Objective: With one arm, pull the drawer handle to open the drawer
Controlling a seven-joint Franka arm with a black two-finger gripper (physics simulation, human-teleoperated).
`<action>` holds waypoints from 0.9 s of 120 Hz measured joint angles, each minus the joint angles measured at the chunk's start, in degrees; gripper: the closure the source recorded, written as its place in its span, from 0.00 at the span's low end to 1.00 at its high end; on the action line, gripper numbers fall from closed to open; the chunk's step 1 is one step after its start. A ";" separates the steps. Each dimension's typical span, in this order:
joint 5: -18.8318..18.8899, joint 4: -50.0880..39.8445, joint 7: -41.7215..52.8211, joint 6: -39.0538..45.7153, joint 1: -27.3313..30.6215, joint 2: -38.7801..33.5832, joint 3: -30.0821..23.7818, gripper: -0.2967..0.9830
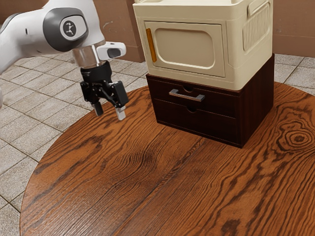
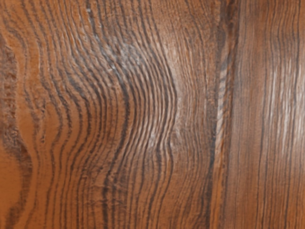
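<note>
Drawer handle (image 1: 186, 96) lies toward the exterior view's right from the spread-fingered gripper (image 1: 110, 113).

At the upper left of the frame, a white arm (image 1: 29, 39) with a black gripper (image 1: 110, 112), pointing down above the round wooden table (image 1: 123, 182), with fingers spread apart. Near the upper centre, a gray handle (image 1: 187, 95) on the upper drawer (image 1: 165, 89) of a dark cabinet (image 1: 256, 105), well apart from the gripper. Both drawers shut. On top of the cabinet, at upper right, a cream box (image 1: 251, 54) with an orange strip (image 1: 151, 45) on its front. At far left, pale floor tiles (image 1: 29, 105); along the top, a brown wall (image 1: 295, 24).
</note>
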 joint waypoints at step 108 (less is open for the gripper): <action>3.04 8.85 23.21 6.87 -6.74 -2.69 -3.43 0.23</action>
